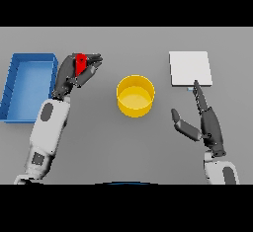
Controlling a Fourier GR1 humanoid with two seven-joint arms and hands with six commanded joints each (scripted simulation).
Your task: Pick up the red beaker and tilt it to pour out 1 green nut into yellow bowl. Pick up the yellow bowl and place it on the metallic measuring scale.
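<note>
The red beaker [80, 64] is held in my left hand [71, 75], whose fingers curl round it left of the yellow bowl [135, 96]; most of the beaker is hidden by the fingers. The bowl stands at the table's middle and no nut shows in it. The metallic measuring scale [190, 68] is a pale square plate at the far right. My right hand [205, 120] hovers open just in front of the scale, fingers straight and pointing toward it, thumb spread to the left.
A blue bin [15, 85] sits at the far left, beside my left arm [49, 127].
</note>
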